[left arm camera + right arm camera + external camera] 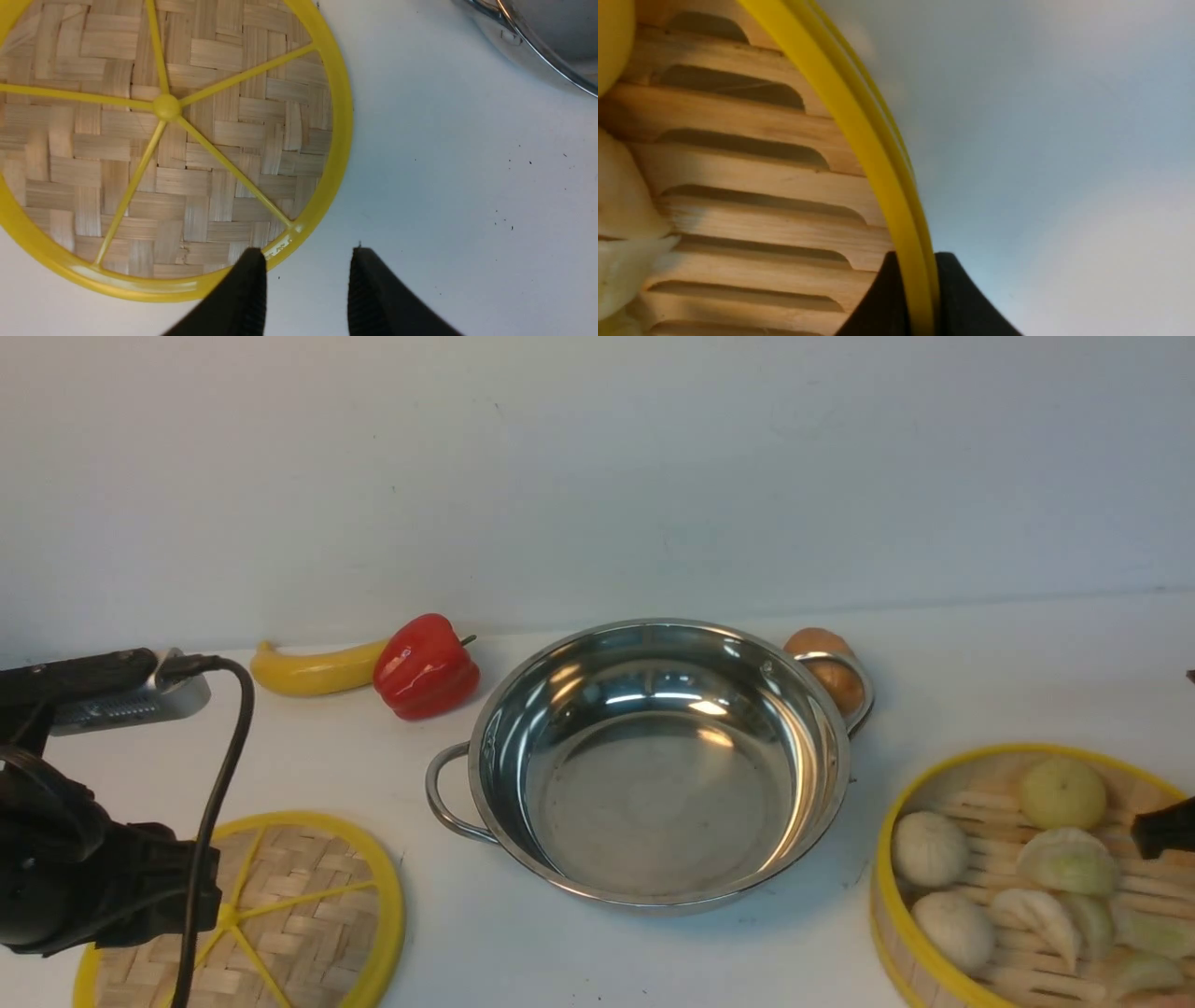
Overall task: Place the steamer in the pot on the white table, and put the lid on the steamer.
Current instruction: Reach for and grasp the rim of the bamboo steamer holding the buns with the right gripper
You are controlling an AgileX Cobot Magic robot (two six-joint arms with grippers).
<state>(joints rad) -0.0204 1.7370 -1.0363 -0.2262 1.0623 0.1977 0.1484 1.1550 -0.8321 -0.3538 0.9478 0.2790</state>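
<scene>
Front view: a wide steel pot (653,803) stands empty and upright at the middle of the white table (653,961). Its two loop handles lie on a line from 8 o'clock to 2 o'clock. Seen from the pot, the flat woven lid (299,905) lies at 8 o'clock, knob side up, partly hidden by the left arm. The steamer (980,800) stands at 4 o'clock, open side up and cut off by the picture's edge. Its floor slats run from 9 to 3 o'clock, and toy buns and dumplings (934,849) lie on them. A red pepper (425,667) and a banana (313,670) lie at 10 o'clock. An onion (826,658) sits at 2 o'clock, just behind the far handle. Only a black tip of the right claw (1162,826) shows, over the steamer; its grip cannot be read here.

Left wrist view: the left claw (308,261) shows here too. Its two black fingers (243,289) stand apart and hold nothing. One overlaps the lid's yellow rim; whether it touches is unclear.

Right wrist view: close up, the right claw's fingers (873,308) press either side of the steamer's yellow rim. One is inside over the slats and one outside, clamping the wall.
</scene>
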